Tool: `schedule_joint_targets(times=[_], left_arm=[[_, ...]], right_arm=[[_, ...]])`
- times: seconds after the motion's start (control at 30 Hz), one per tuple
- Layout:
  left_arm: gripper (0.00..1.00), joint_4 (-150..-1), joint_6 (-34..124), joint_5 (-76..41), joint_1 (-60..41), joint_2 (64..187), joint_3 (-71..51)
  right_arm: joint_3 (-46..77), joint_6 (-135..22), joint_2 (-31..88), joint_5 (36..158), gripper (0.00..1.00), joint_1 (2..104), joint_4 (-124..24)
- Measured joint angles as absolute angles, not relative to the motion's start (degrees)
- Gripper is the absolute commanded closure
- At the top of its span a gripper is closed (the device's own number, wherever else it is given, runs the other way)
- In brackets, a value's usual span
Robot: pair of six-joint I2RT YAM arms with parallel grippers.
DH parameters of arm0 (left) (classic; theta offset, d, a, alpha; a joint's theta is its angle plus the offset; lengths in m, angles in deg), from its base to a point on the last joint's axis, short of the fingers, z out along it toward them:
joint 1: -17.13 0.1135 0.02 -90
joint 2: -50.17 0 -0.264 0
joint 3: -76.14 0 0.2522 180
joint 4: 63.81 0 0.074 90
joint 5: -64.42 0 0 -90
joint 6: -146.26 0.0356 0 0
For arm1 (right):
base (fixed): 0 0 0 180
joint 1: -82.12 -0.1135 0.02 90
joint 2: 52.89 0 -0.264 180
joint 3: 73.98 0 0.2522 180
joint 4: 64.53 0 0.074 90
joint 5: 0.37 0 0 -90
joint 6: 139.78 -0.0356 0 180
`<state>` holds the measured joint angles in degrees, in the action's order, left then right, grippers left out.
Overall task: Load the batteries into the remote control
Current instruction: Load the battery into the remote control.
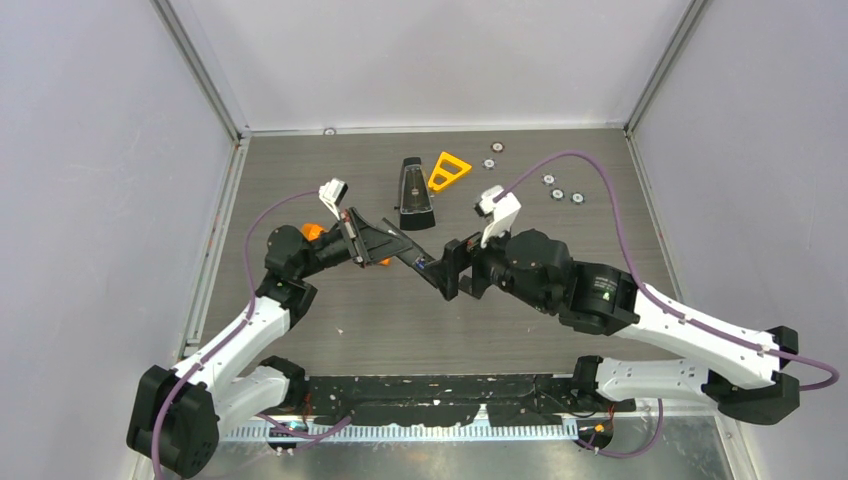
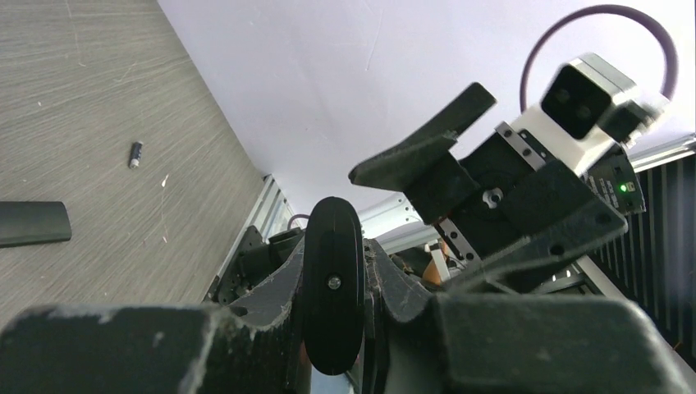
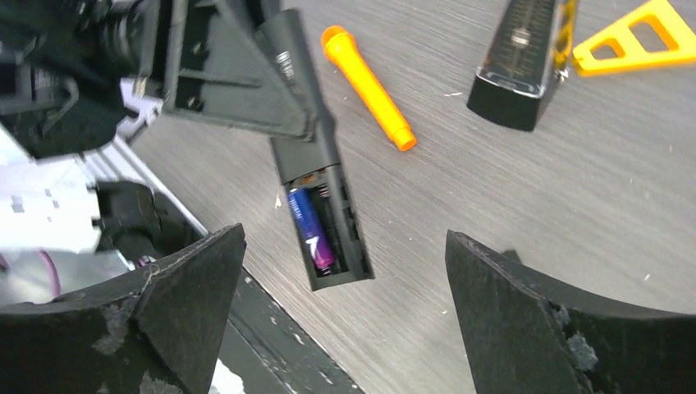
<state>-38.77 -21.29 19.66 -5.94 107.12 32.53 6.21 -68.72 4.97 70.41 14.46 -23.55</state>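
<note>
The left gripper clamps the remote control above mid-table, with one battery seated in its open compartment. The right gripper, spread wide and empty, should fetch the loose battery and match its polarity to the free slot.

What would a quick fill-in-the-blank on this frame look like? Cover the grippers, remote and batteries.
1. The remote is clamped by the ___ gripper.
2. Its open compartment holds ___ battery.
3. The right gripper hovers at that compartment with its jaws ___.
4. A second battery lies loose on the ___.
Missing words: left; one; open; table.
</note>
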Motion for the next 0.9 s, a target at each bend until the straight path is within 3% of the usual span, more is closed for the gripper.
schedule_joint_targets(times=[0.43, 0.9], left_arm=[[1.0, -36.0, -21.5, 19.6, -5.9, 106.9, 32.5], [1.0, -34.5, -22.6, 19.6, -5.9, 105.1, 32.7]], right_arm=[[4.1, -94.6, 3.6, 70.5, 0.05, 16.4, -26.7], [-2.1, -106.5, 6.0, 74.6, 0.02, 16.9, -34.3]])
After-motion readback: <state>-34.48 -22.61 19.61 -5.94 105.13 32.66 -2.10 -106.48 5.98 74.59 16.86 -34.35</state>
